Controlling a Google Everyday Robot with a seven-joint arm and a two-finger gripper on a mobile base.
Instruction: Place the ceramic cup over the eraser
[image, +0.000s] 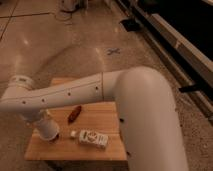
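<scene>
My tool (51, 136) is down at the left part of the desk (47, 149), hidden under my wrist; can't tell how it's set. The cup and eraser aren't visible to me. Just right of my wrist is a white printed bottle (93, 138) lying flat, its white cap toward my wrist. A reddish-brown oblong thing (74, 113) lies behind it.
</scene>
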